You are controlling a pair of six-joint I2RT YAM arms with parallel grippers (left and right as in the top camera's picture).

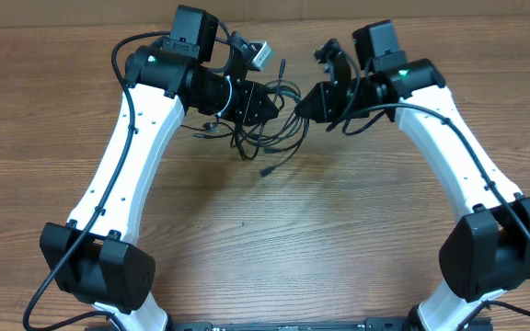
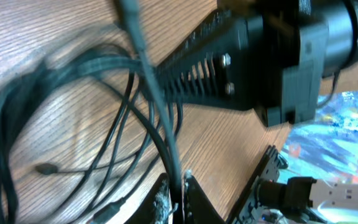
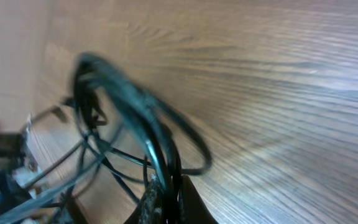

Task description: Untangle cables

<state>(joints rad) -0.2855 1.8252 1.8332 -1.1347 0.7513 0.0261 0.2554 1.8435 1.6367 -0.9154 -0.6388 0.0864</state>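
Note:
The cables (image 1: 270,129) are a tangle of thin black wires above the far middle of the wooden table, between my two grippers. A loose plug end (image 1: 267,171) hangs toward the near side. My left gripper (image 1: 274,108) is shut on one strand of the cables (image 2: 160,112); its fingertips (image 2: 174,196) pinch the wire. My right gripper (image 1: 304,108) is shut on a cable strand (image 3: 135,106), with its fingertips (image 3: 166,193) closed round it. The two grippers face each other, a short gap apart. In the left wrist view the right gripper (image 2: 229,68) shows beyond the wires.
The tangle is held up above the wooden table (image 1: 274,239). A brown cardboard wall (image 1: 274,11) runs along the far edge. A small silvery device (image 1: 258,53) sits behind the left wrist. A colourful printed surface (image 2: 337,134) shows at the right of the left wrist view.

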